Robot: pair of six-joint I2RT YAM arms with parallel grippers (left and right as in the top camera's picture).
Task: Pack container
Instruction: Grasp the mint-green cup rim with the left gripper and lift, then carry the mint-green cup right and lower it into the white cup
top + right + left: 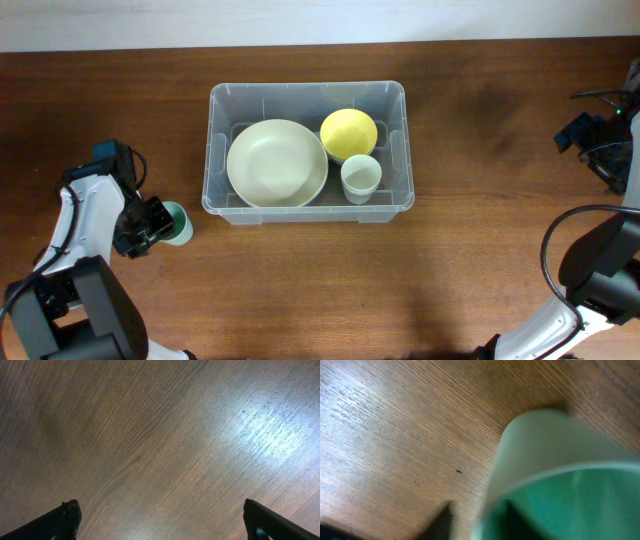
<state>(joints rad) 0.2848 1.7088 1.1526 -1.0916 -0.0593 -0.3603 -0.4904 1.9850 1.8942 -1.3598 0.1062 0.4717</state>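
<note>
The container [215, 100], a clear plastic bin, stands at the table's middle back. It holds a large pale green bowl [276, 162], a yellow bowl [348, 133] and a pale cup [361, 178]. A green cup [178, 224] stands on the table left of the bin. My left gripper [155, 222] is at the cup's left rim. In the left wrist view its fingers [477, 522] straddle the cup's wall [545, 445], one outside and one inside, with a gap still showing. My right gripper [160, 520] is wide open and empty over bare wood.
The right arm [600, 135] rests at the far right edge with cables. The left arm's base [70, 300] fills the front left corner.
</note>
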